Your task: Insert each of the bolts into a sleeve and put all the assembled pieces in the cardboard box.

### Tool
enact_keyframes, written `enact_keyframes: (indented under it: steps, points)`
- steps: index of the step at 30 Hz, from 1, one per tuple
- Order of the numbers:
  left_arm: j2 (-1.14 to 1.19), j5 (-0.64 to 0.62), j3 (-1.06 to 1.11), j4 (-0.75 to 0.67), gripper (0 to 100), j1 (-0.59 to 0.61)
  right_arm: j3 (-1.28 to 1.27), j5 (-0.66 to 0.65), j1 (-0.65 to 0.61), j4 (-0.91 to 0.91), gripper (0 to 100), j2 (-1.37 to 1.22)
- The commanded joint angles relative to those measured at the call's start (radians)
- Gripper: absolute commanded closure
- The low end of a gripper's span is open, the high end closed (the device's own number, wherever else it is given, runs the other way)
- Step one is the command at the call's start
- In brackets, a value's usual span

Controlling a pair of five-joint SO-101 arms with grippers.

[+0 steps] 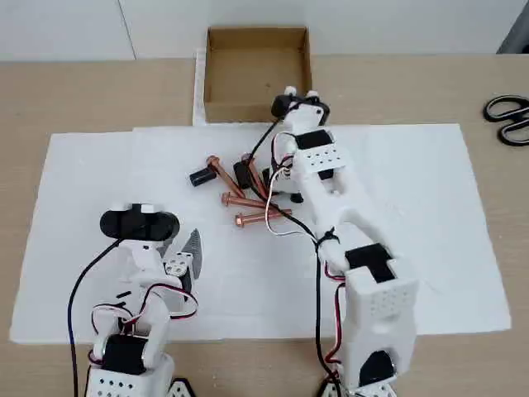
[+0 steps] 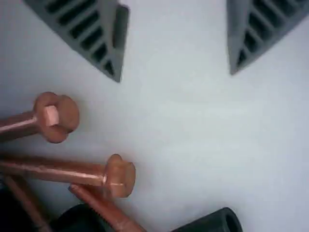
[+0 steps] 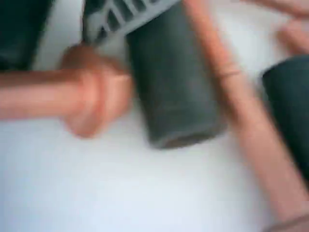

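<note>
Right gripper [image 1: 266, 185] sits on a sleeve [image 3: 174, 82], can't tell if clamped; left gripper [image 2: 175, 72] wide open; a lift risks dragging the adjacent bolt [image 3: 89, 99].

Bolts [image 1: 263, 218]: copper. Sleeves [image 1: 199, 176]: black. Cardboard box [image 1: 256, 74]: plain brown. Sheet [image 1: 413, 207]: white. Table [image 1: 83, 91]: pale wood grain. Arms [image 1: 331, 190]: white shells, black motors. Left gripper [image 2: 175, 76]: grey fingers [image 2: 91, 34], dark slots. Scissors [image 1: 508, 116]: black.
</note>
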State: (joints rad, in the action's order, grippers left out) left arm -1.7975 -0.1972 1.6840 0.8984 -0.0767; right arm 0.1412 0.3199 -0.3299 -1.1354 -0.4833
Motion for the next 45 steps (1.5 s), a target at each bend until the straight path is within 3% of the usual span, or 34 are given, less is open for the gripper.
enact_keyframes:
  steps: [1,13,19,30,36,45]
  points:
    - [-0.008,0.008,-0.004,-0.023,86,0.011,0.038,0.008,0.002,0.012,70.5,-0.005]
    - [-0.008,0.008,-0.004,-0.023,86,0.011,0.041,0.009,0.027,0.012,70.8,-0.005]
    - [-0.008,0.008,-0.004,-0.023,86,0.011,0.041,0.009,0.028,0.005,79.5,-0.002]
    - [-0.008,0.008,-0.004,-0.023,86,0.011,0.041,0.035,0.044,-0.042,80.4,-0.002]
    - [-0.008,0.008,-0.004,-0.023,86,0.011,0.041,0.034,0.079,-0.059,91.6,-0.001]
    - [-0.008,0.008,-0.004,-0.023,86,0.011,0.043,0.029,0.085,-0.113,92.8,-0.001]
